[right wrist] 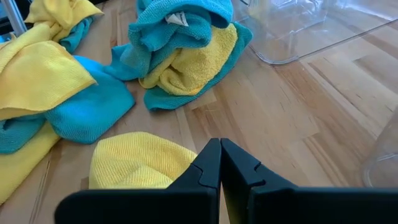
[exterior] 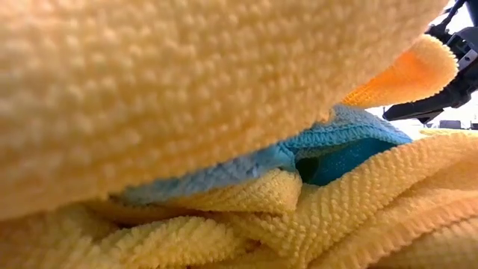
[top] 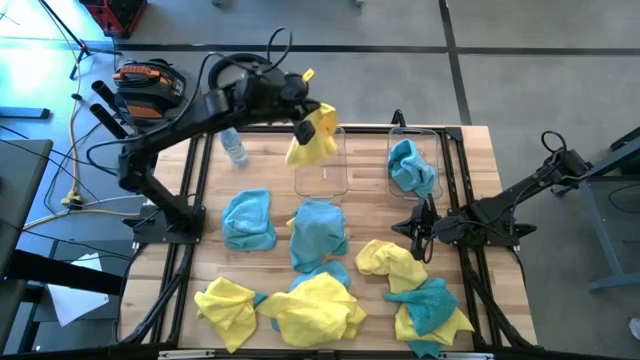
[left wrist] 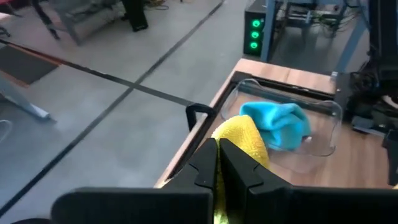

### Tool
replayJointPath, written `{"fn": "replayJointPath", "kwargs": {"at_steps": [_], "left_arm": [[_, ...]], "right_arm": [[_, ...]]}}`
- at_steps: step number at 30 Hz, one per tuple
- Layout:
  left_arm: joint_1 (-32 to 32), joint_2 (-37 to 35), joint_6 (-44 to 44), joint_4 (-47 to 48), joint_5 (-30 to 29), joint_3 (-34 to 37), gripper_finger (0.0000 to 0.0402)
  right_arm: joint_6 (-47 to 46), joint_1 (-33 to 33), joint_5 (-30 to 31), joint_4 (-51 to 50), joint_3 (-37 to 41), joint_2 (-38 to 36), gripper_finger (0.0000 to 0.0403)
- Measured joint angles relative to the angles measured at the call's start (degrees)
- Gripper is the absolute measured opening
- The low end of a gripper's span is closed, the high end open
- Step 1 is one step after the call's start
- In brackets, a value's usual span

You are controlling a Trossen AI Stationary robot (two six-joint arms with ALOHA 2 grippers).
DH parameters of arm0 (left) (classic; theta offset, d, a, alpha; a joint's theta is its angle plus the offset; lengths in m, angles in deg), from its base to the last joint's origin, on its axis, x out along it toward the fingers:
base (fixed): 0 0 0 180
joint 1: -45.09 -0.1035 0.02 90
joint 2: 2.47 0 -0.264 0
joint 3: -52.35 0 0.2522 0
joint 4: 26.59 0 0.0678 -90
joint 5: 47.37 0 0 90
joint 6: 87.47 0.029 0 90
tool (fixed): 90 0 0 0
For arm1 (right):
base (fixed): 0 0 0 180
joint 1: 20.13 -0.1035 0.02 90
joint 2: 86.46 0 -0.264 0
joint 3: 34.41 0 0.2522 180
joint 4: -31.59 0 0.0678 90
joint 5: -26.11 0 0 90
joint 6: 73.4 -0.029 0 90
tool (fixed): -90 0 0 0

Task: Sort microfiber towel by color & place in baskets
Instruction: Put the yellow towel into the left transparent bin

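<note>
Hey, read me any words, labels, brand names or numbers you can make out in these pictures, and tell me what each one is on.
No text can be read in any view.
White tag on a teal towel: too small to read.
Bottle: no legible label.
Orange and black case off the table: any marking too small to read.

Even, bright overhead light is seen throughout; only soft shadows are cast under the towels [top: 316,310]. The low view is filled by a blurred, out-of-focus yellow cloth [exterior: 187,82] pressed near the lens. Mild glare is shown on the floor beyond the left gripper [left wrist: 217,163].
</note>
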Motion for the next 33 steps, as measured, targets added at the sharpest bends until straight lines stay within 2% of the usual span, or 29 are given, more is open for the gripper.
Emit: {"fn": "replayJointPath", "kwargs": {"at_steps": [5, 12, 20, 25, 33], "left_arm": [[-1.8, 3.5, -1.9, 1.6, 4.0, -0.9, 0.0000], [-2.1, 12.2, -4.0, 14.5, 3.5, -0.9, 0.0000], [-1.6, 23.3, -6.1, 14.8, 3.5, -0.9, 0.0002], [-1.6, 28.1, -6.0, 15.4, 3.9, -0.9, 0.0035], [-1.7, 30.7, -1.8, 15.9, 3.3, -0.9, 0.0118]], "right_arm": [[1.0, 0.0, 0.0, -0.3, 0.0, 0.0, 0.0000], [1.0, 0.0, 0.0, -0.4, 0.0, 0.0, 0.0000], [0.9, 0.0, -0.1, -0.4, 0.0, 0.0, 0.0000], [0.5, 0.0, -0.1, -0.7, 0.0, 0.0, 0.0000], [0.5, 0.0, -0.1, -1.0, 0.0, 0.0, 0.0000]]}}
